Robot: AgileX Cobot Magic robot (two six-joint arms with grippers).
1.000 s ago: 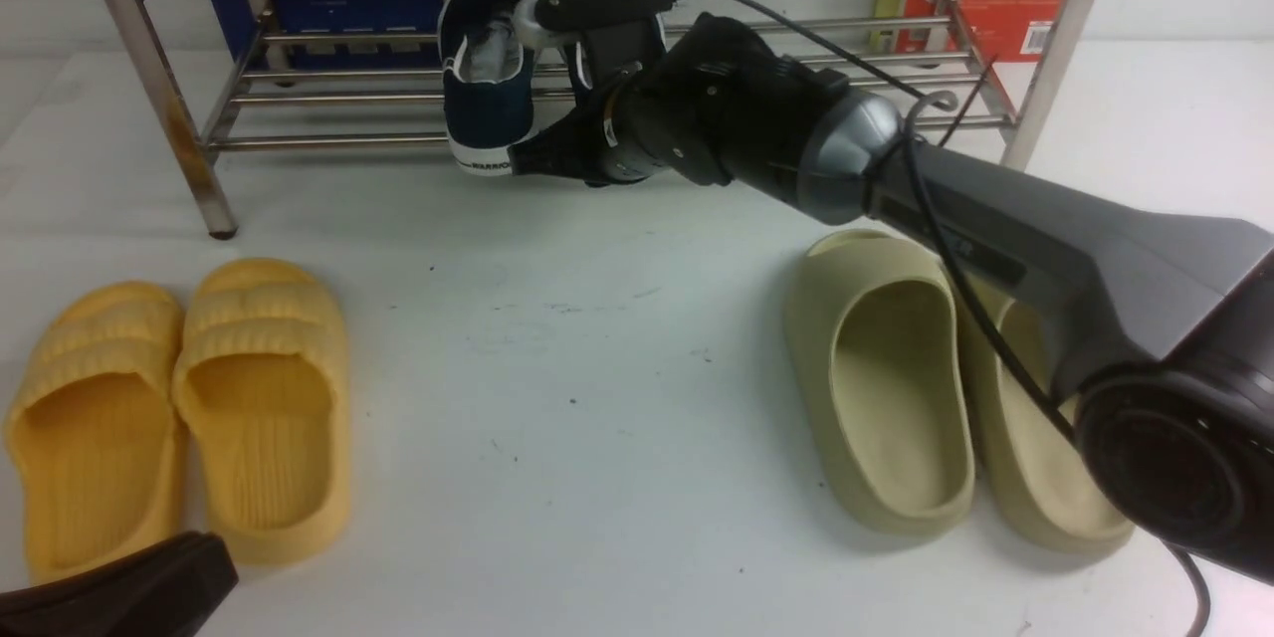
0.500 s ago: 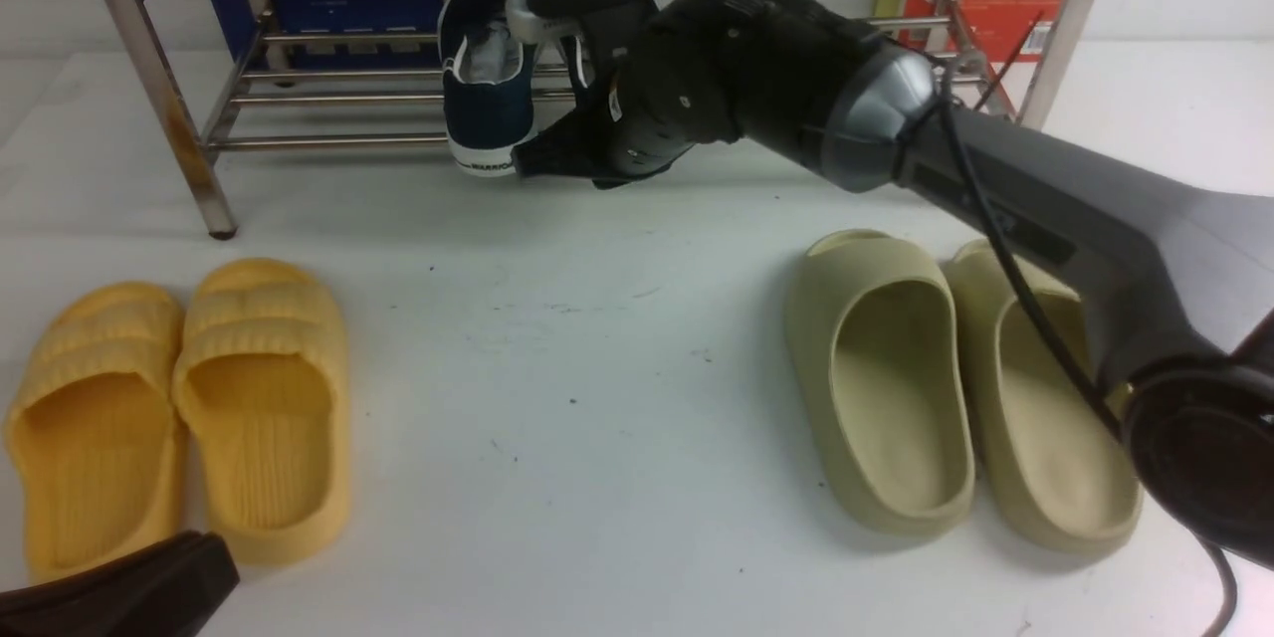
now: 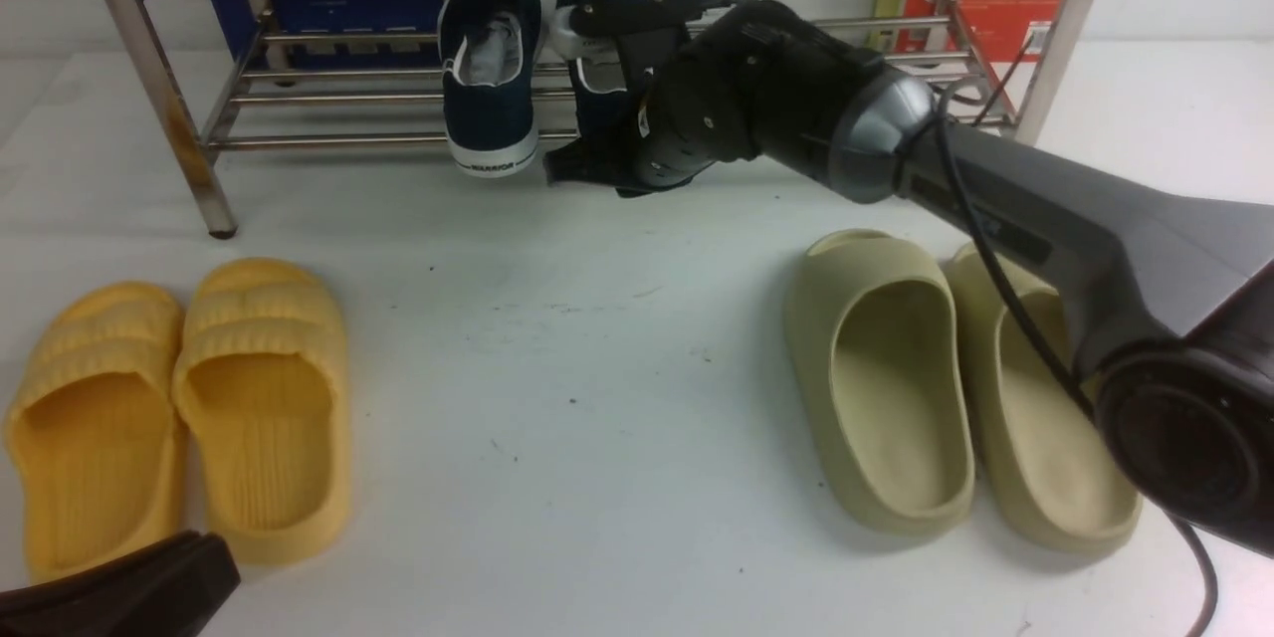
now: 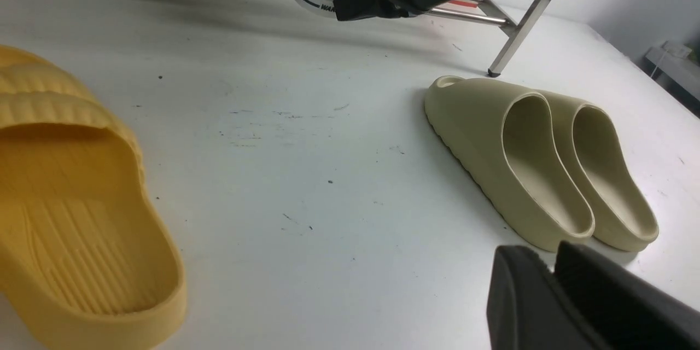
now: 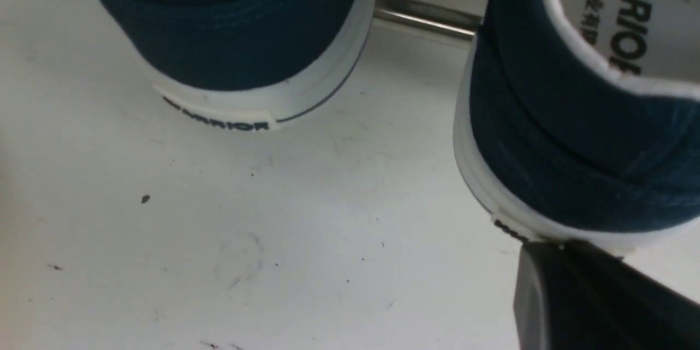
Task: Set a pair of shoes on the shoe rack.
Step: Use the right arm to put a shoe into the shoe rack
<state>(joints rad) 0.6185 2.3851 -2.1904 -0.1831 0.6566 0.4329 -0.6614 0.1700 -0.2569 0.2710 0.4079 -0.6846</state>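
— What takes up most of the room here?
— The white counter point(image 3: 597, 368), and at its far edge the shoe rack point(image 3: 338, 140), steel bars in tiers. The right arm point(image 3: 995, 209) reaches across to it from the right.

— And those slides?
— The beige-olive slides point(image 3: 886, 388) lie under that arm and the yellow slides point(image 3: 259, 398) are over on the left. Neither belongs to this job.

— Where's the pair of shoes?
— Both are on the rack's lowest tier, side by side. The left shoe point(image 3: 490, 90) and the right shoe point(image 5: 569, 164) run front to back, with their toes towards the wall. Their heels hang over the front bar towards the robot.

— So where's the right pincer?
— The right pincer point(image 3: 577, 164) sits low at the right shoe's heel. One finger point(image 5: 579, 295) meets the white rubber there, and the shoe lies just beyond and above it. It is nearly shut, but I cannot tell whether it grips.

— And the other one?
— The left pincer point(image 4: 547, 257) hangs at the near edge, well apart, its fingers slightly open and holding nothing. The right arm is far nearer. I'd judge it should draw straight back along the shoe's length, so the heel isn't dragged off.
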